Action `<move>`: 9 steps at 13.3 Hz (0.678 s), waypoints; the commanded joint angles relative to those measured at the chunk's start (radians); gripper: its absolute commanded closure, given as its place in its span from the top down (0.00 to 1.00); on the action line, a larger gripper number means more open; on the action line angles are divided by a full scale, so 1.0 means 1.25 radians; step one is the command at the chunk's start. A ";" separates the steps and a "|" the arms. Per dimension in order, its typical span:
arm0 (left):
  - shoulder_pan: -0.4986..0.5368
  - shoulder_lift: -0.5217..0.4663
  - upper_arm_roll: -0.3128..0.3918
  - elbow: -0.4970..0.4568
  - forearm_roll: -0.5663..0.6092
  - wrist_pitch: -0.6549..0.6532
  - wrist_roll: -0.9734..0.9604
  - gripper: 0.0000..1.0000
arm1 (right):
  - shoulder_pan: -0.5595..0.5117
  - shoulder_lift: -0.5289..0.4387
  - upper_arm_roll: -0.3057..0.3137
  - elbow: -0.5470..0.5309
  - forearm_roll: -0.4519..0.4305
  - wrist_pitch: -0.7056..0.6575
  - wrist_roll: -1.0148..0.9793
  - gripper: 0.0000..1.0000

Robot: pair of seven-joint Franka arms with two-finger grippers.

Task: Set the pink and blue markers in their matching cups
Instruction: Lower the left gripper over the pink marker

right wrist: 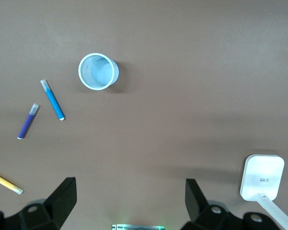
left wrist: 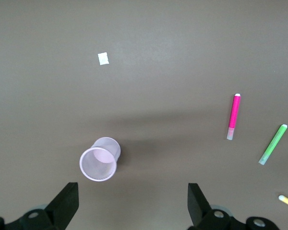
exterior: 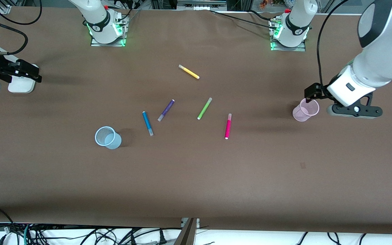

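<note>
The pink marker [exterior: 228,126] lies flat mid-table; it also shows in the left wrist view [left wrist: 234,117]. The blue marker [exterior: 147,123] lies beside the light blue cup [exterior: 107,137], toward the right arm's end; both show in the right wrist view, marker [right wrist: 53,99] and cup [right wrist: 98,71]. The pale pink cup [exterior: 305,110] stands upright at the left arm's end [left wrist: 100,159]. My left gripper [exterior: 318,93] hangs open and empty over the table beside the pink cup [left wrist: 133,201]. My right gripper [exterior: 34,75] is open and empty over its end of the table [right wrist: 129,199].
A purple pen [exterior: 166,110], a lime-green pen [exterior: 204,108] and a yellow pen [exterior: 189,72] lie between the two task markers. A white device [exterior: 20,83] sits under the right gripper. A small white scrap [left wrist: 103,58] lies on the brown table cover.
</note>
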 commanded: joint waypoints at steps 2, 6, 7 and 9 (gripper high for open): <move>-0.053 0.048 0.005 0.033 -0.014 0.001 -0.070 1.00 | -0.005 0.014 0.000 0.021 -0.005 -0.004 -0.003 1.00; -0.138 0.119 0.006 0.025 -0.042 0.102 -0.168 1.00 | -0.003 0.015 0.001 0.021 -0.017 -0.004 -0.003 1.00; -0.154 0.142 0.006 0.025 -0.042 0.126 -0.190 1.00 | -0.003 0.015 0.000 0.021 -0.018 -0.004 -0.003 1.00; -0.185 0.178 0.006 0.018 -0.041 0.169 -0.203 1.00 | -0.003 0.015 0.001 0.021 -0.032 -0.004 -0.003 1.00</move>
